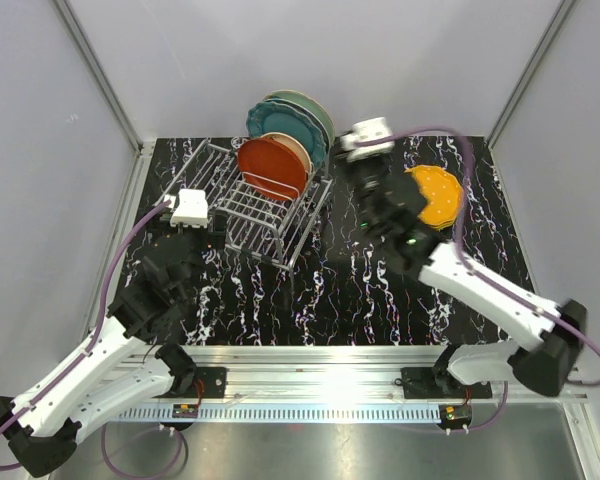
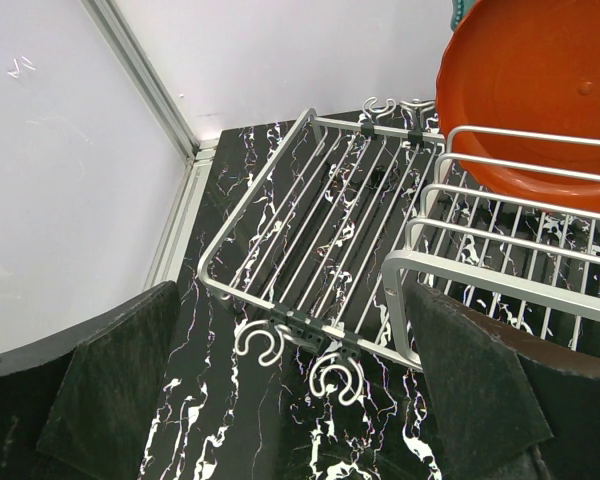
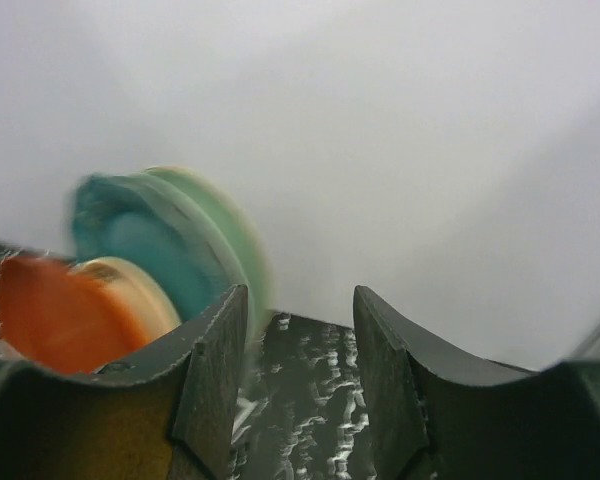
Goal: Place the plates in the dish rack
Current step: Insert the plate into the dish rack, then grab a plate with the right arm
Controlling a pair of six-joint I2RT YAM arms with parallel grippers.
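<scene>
Top external view: the dotted orange-yellow plate sits at the right of the bench, well apart from the dish rack and partly hidden behind the right arm. It looks like the one plate not yet racked, so fetching it is probably the step in hand.

The right pincer has its fingers part-way apart with only bench showing between them, so it holds nothing. To do this well, it should come down on the exposed rim and clamp there rather than on the face. It should then tip the plate upright and lower it into a free slot in front of the red-orange plate, parallel to the others.

The plate is round, warm orange shading to yellow, with fine dots. I cannot tell whether it lies quite flat.

In the rack, four plates stand on edge in a row: red-orange in front, then a cream-centred plate, a dark teal plate and a mint green plate at the back.

The left pincer is spread wide and empty at the rack's near-left corner, its right finger just beside the raised frame.
</scene>
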